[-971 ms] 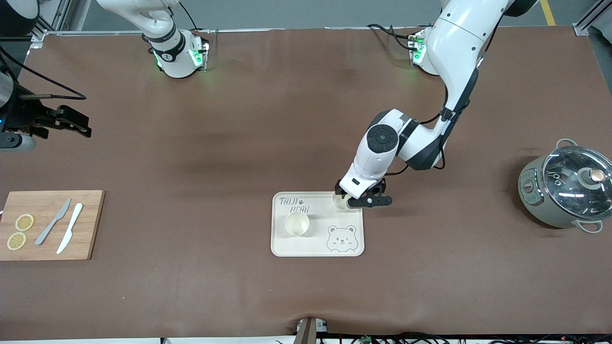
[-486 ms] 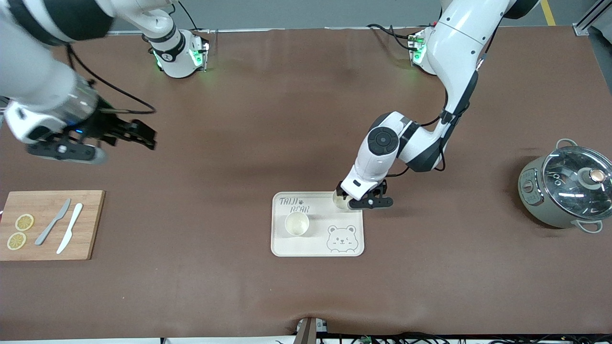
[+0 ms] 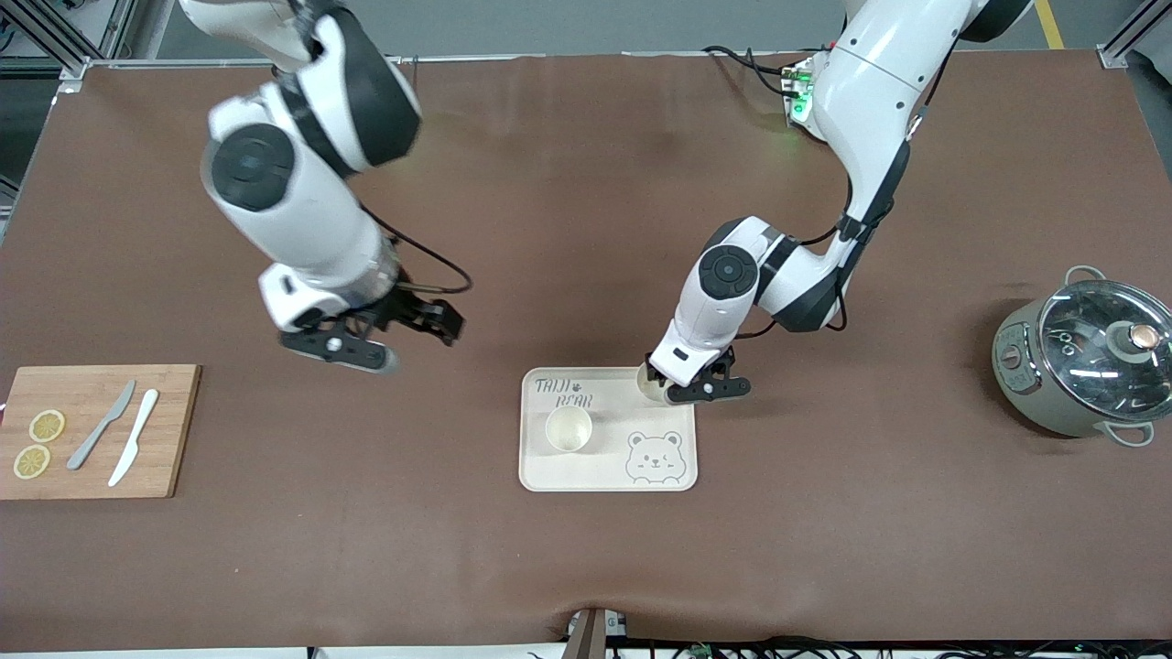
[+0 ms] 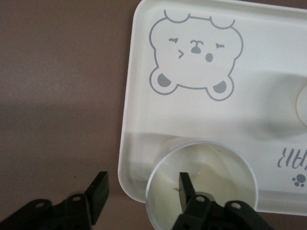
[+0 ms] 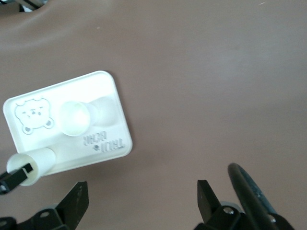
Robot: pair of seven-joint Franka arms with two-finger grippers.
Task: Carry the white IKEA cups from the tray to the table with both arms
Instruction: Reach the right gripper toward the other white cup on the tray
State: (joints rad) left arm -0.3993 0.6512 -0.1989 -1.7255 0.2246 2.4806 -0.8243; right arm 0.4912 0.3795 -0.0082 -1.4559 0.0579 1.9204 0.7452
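Two white IKEA cups are at the bear-printed tray [image 3: 609, 467]. One cup [image 3: 569, 428] stands upright in the tray's middle, also in the right wrist view [image 5: 74, 118]. The other cup [image 3: 652, 384] [image 4: 206, 191] is at the tray's corner nearest the left arm's base. My left gripper [image 3: 676, 384] [image 4: 141, 191] is open and straddles this cup's wall. One finger [image 4: 184, 189] is inside the cup. The other finger [image 4: 98, 191] is outside, over bare table, with a gap to the wall. My right gripper [image 3: 430, 322] [image 5: 141, 196] hangs open and empty over bare table between the cutting board and the tray.
A wooden cutting board [image 3: 169, 430] with two lemon slices [image 3: 38, 443] and two knives [image 3: 119, 435] lies at the right arm's end. A grey-green pot [image 3: 1080, 366] with a glass lid stands at the left arm's end.
The right arm has swung in from the table's edge at its own end toward the tray, gripper still open. The left arm has stayed at the cup by the tray's corner.
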